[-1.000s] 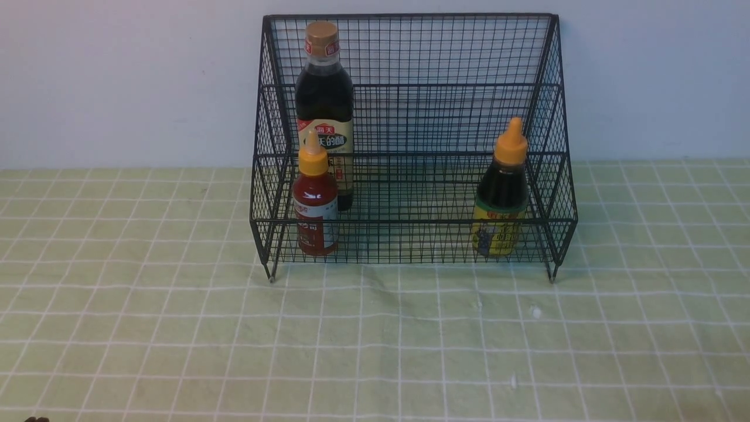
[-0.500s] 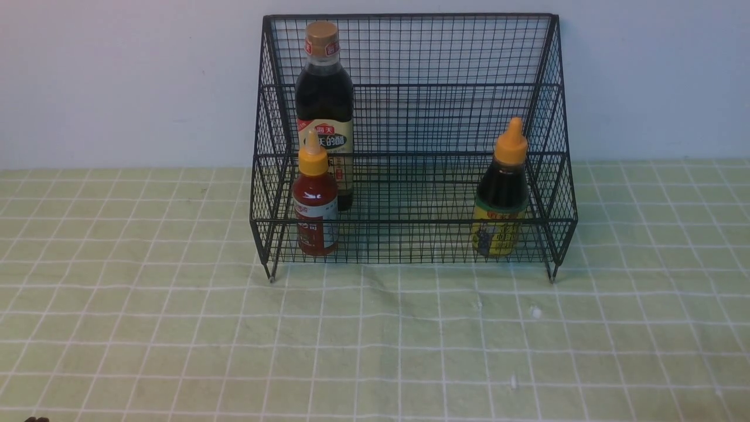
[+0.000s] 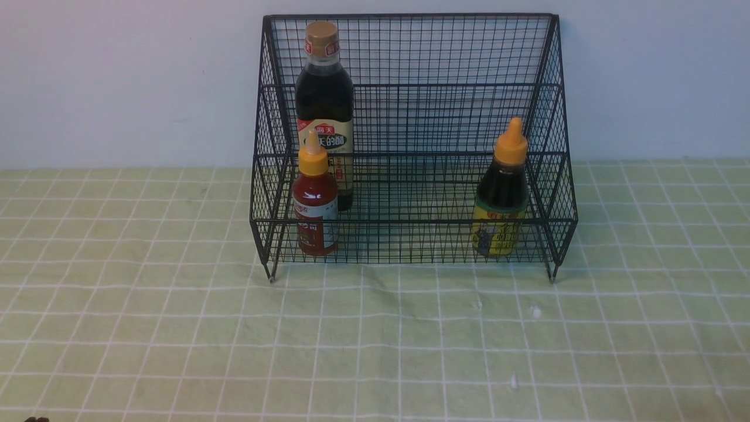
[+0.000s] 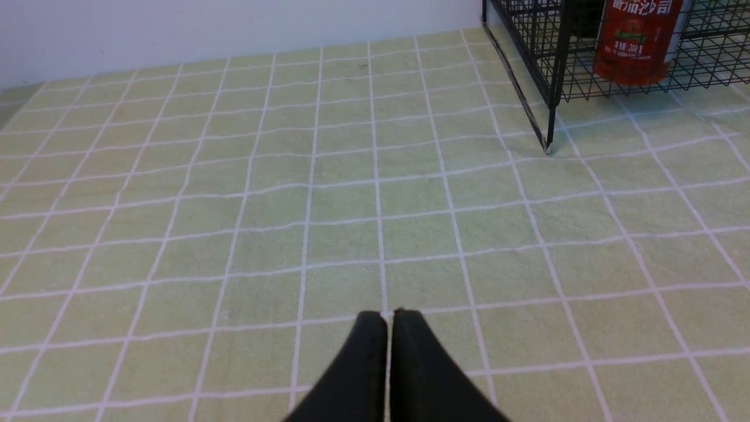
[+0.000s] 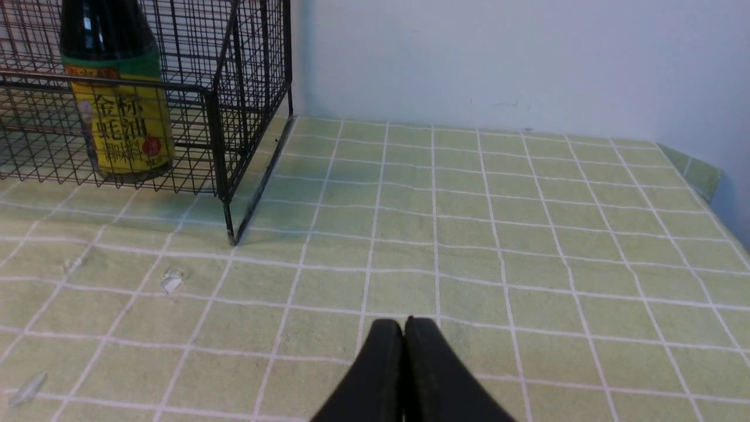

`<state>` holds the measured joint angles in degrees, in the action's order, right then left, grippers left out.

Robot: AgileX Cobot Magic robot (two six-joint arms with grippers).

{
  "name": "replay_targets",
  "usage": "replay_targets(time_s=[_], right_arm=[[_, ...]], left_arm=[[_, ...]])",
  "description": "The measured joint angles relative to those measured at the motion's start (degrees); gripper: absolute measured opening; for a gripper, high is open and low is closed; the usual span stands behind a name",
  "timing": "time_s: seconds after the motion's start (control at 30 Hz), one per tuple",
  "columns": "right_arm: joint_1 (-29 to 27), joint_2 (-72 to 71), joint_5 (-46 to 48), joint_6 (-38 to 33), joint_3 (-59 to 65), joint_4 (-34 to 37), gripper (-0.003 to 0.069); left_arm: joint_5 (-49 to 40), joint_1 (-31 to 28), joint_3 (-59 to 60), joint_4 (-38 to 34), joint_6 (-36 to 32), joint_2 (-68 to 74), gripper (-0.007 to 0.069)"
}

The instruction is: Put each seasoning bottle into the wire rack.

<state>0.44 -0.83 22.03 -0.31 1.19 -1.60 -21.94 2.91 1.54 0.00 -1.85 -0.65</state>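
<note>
**All three bottles in the rack**

We see the wire rack (image 3: 413,140) holding the vinegar bottle (image 3: 324,105) at rear left, the red-sauce bottle (image 3: 315,202) front left, the dark-sauce bottle (image 3: 500,199) front right; our left gripper (image 4: 389,319) and right gripper (image 5: 404,328) hover above the checked cloth (image 3: 176,328), jaws pressed together, empty.

Red-sauce bottle (image 4: 637,41) top cut off

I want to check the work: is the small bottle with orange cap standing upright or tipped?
Upright. The orange-capped bottle stands on the lower step of the wire rack, nozzle pointing straight up.
</note>
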Motion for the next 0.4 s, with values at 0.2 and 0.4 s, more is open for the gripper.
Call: replay_targets(time_s=[0.2, 0.4], right_arm=[[0.0, 0.0, 0.0, 0.0, 0.0, 0.0, -0.0015], [0.0, 0.0, 0.0, 0.0, 0.0, 0.0, -0.0015]], left_arm=[[0.0, 0.0, 0.0, 0.0, 0.0, 0.0, -0.0006], [0.0, 0.0, 0.0, 0.0, 0.0, 0.0, -0.0006]])
